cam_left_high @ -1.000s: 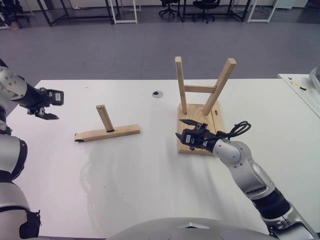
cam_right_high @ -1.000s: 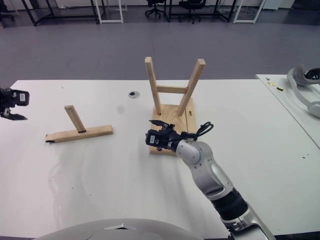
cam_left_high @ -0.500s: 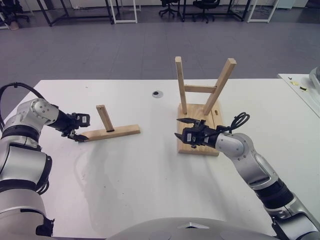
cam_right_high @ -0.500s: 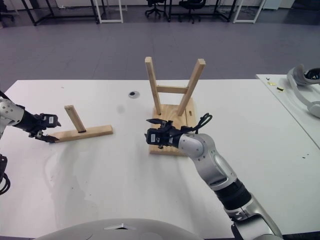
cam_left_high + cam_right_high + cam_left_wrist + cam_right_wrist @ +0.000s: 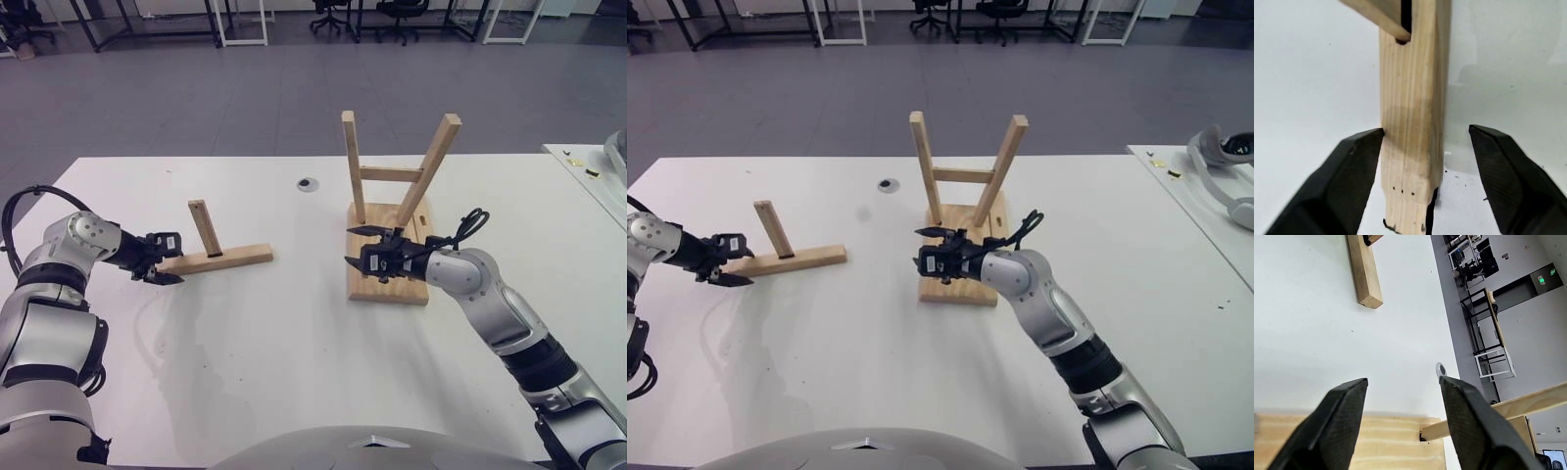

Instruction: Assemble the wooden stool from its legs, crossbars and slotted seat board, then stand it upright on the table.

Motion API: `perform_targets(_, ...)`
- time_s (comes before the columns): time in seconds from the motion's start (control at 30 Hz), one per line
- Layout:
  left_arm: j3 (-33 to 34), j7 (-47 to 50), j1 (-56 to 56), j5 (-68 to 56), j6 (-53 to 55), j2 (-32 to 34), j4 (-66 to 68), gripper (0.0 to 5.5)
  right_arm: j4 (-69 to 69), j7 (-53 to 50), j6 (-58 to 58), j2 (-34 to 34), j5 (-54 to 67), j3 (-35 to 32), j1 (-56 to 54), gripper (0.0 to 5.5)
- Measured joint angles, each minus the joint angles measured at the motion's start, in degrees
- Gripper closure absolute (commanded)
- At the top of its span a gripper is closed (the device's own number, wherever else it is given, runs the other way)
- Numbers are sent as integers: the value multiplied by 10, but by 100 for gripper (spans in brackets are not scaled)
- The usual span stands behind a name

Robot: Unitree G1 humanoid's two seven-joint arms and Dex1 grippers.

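Two subassemblies, unjoined. Toward desk's (image 5: 294,372) left edge: loose leg-and-crossbar (image 5: 211,260), end straddled by part-open left gripper (image 5: 165,268), presumably for pickup. Mid-desk: seat board (image 5: 392,284), legs (image 5: 354,166) up; right gripper (image 5: 358,246) spread at its edge, perhaps steadying.

The left gripper (image 5: 168,268) swung in from the far left edge of the table (image 5: 294,372) to the left end of the loose leg (image 5: 220,259). Its spread fingers (image 5: 1356,161) came to straddle that end, though whether either touched the wood was hard to tell. The right gripper (image 5: 353,245) barely moved, staying over the edge of the seat board (image 5: 392,286).
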Motion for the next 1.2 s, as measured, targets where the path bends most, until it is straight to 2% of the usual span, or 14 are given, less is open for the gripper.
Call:
perform_targets(0.4,-1,14,4,17,14,-6,-3,228,8,-1,-9,3,0,1,-5,277)
perform_targets(0.6,6,6,36,-4,65,-1,2,325,17,-2,-18,13,0,4,-19,277)
perform_targets(0.77,29,-101,68,-62,97,-12,-35,344,18,-5,-13,18,4,2,-18,277)
perform_targets(0.9,49,-176,116,-133,179,-40,-152,344,-3,-16,110,100,131,-52,8,277)
perform_targets(0.97,73,-170,137,-167,238,-55,-205,345,-7,-73,225,174,222,-141,6,277)
perform_targets(1.03,107,-132,154,-204,327,-68,-268,345,7,-152,333,235,322,-269,-25,257)
perform_targets(1.1,137,-116,149,-230,382,-62,-331,345,-1,-169,405,243,405,-340,-47,222)
perform_targets(1.2,152,-111,151,-253,439,-49,-426,345,-25,-163,484,247,505,-373,-57,164)
